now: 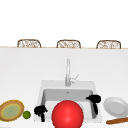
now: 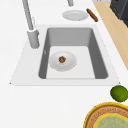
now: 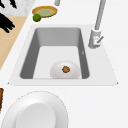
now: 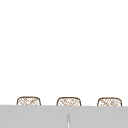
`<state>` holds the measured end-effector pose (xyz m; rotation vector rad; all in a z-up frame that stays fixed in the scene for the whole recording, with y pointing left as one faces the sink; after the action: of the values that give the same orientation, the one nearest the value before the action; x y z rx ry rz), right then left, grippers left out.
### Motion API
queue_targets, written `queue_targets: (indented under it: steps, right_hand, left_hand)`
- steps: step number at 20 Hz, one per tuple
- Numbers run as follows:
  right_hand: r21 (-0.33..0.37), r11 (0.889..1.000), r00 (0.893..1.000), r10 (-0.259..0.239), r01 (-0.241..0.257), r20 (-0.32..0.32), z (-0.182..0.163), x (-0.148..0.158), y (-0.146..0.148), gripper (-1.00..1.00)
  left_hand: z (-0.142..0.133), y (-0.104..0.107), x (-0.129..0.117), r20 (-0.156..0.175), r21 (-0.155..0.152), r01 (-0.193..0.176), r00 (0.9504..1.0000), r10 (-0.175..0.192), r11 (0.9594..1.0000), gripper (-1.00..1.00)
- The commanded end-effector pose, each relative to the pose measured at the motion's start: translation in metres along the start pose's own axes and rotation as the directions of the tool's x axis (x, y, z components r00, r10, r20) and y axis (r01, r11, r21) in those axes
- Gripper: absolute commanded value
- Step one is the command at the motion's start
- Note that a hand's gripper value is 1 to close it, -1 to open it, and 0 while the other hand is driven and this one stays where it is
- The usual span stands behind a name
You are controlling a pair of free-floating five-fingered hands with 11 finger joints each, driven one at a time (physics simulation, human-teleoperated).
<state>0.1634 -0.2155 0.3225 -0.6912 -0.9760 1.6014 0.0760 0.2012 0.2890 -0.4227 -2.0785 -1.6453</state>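
At the sink, the left hand is seen at its left rim and the right hand at its right, both curled, empty; the bowl inside is best approached from above.

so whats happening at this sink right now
Two black hands hover at the front of the sink, holding nothing: the left hand near a lime, the right hand near a white plate. A white dish with a small brown thing sits in the basin.
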Motion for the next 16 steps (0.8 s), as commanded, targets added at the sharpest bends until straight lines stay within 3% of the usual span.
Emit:
queue_targets:
  steps: [1,5,16]
  right_hand:
    - [-0.098,0.995,0.999,0.023,-0.027,-0.046,-0.016,0.003,-0.019,-1.0]
    - [-0.183,0.981,0.997,0.046,-0.058,-0.068,-0.033,0.007,-0.037,-1.0]
    - [-0.353,0.928,0.989,0.085,-0.122,-0.117,-0.09,0.017,-0.092,-1.0]
  left_hand:
    - [0.0,0.0,0.0,0.0,0.0,0.0,1.0,0.0,1.0,0.0]
    - [0.0,0.0,0.0,-0.001,0.002,0.002,1.0,-0.002,1.0,0.0]
    - [0.0,0.0,0.0,-0.003,0.004,0.005,1.0,-0.005,1.0,0.0]
